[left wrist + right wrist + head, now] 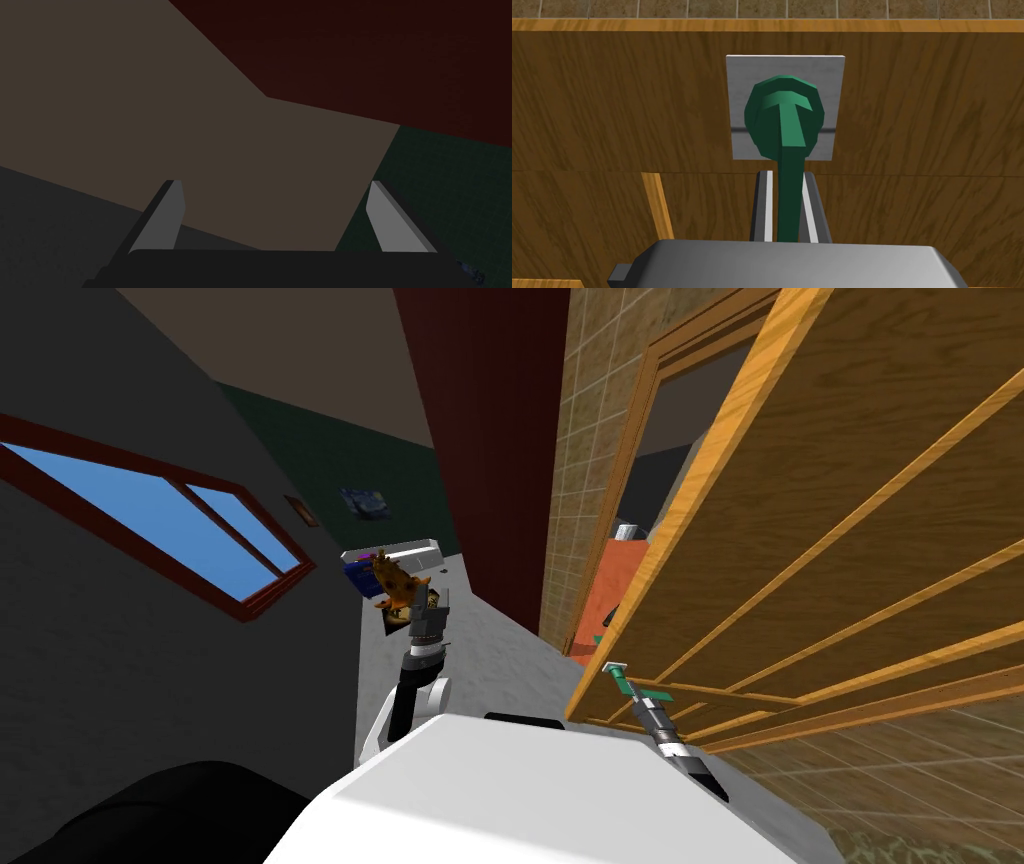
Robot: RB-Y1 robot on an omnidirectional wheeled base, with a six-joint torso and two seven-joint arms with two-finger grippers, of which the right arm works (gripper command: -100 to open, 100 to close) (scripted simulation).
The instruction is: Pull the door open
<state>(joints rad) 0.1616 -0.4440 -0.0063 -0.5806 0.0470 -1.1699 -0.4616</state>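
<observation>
From where I stand the wooden door (850,538) fills the robot's two o'clock. It is swung out of its door frame (640,418), with its free edge pointing back toward the robot and a gap showing between that edge and the frame. Through the gap an orange surface (622,578) shows; I cannot tell what it belongs to. The frame sits in a tiled wall (585,468) at one o'clock.

The right hand (640,690) reaches out low at one o'clock to the door's free edge, where a green lever handle (618,672) is mounted. Seen from the right wrist, the lever handle (784,115) has a round green base set on a square grey plate (832,70), which is fixed to the door (612,100). Its bar runs straight back into the right hand (785,175). The two fingers (767,205) are drawn in close and press the bar from either side, so the hand has hold of the lever.

The left hand (428,613) is held up at eleven o'clock, well apart from the door, with a window (150,503) off at nine o'clock. In its own wrist view the left hand (275,215) has its fingers (165,215) spread wide with nothing between them
</observation>
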